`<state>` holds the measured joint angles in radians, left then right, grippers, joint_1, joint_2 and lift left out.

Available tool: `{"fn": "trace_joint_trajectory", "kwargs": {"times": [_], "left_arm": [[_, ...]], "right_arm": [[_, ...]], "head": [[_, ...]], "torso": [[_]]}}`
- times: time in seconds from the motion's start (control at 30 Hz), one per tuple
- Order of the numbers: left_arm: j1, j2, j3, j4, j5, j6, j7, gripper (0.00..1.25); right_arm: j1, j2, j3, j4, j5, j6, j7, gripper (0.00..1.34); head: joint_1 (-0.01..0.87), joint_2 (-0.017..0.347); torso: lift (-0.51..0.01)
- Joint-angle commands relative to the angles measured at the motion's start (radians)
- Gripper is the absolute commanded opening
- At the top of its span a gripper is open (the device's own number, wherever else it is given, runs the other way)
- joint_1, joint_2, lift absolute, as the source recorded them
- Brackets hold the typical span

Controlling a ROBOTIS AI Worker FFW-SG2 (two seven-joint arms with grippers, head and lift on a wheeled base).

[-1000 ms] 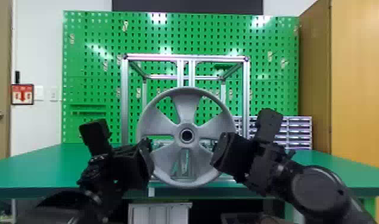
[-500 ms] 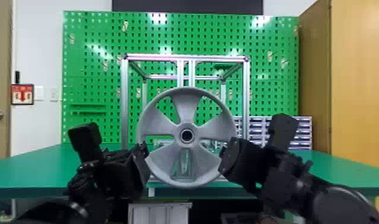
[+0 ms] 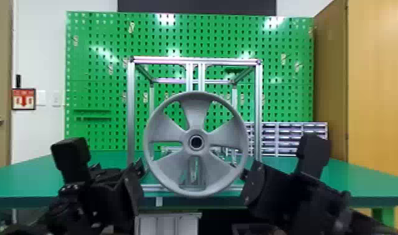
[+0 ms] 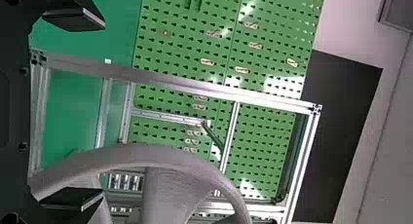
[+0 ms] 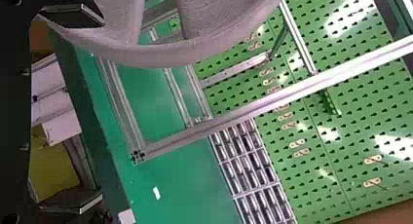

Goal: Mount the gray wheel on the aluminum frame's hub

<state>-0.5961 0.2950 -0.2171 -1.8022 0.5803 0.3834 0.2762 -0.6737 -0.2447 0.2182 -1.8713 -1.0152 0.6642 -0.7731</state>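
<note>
The aluminum frame [image 3: 131, 115] stands on the table [image 3: 20, 181], before the pegboard [image 3: 95, 84]. The wheel [image 3: 195, 114] is before the frame. Rightward, the drawer organizer [image 3: 289, 140] sits before the pegboard; a cupboard [image 3: 376, 78] stands farther right.

Chunky black left arm [image 3: 104, 197] at lower left, matching right arm [image 3: 283, 193] at lower right, round-cornered black blocks [image 3: 70, 153] on both, small pale screws [image 3: 247, 198] dotting flat dark plates [image 3: 254, 184].

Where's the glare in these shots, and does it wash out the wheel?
Head view: bright spots across the pegboard, while the wheel looks matte, not washed out. Left wrist view: white patches on the pegboard. Right wrist view: broad white patches there too, plus a shine along the frame.
</note>
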Motion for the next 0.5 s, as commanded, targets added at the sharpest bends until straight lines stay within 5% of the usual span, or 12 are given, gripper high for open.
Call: {"fn": "trace_joint_trajectory", "kwargs": {"times": [0.0, 0.17, 0.47], "left_arm": [[0.038, 0.018, 0.015, -0.040, -0.014, 0.018, 0.000, 1.15], [0.087, 0.029, 0.039, -0.071, -0.030, 0.029, -0.011, 1.14], [0.183, 0.032, 0.079, -0.112, -0.100, 0.048, -0.038, 1.14]], "right_arm": [[0.048, -0.010, -0.008, -0.037, 0.032, 0.000, 0.000, 1.27], [0.102, -0.013, -0.022, -0.045, 0.070, -0.002, 0.040, 1.26], [0.209, -0.010, -0.005, -0.085, 0.285, -0.066, 0.147, 1.24]], "head": [[-0.005, 0.006], [-0.005, 0.006], [-0.005, 0.006]], "torso": [[-0.499], [-0.499], [-0.499]]}}
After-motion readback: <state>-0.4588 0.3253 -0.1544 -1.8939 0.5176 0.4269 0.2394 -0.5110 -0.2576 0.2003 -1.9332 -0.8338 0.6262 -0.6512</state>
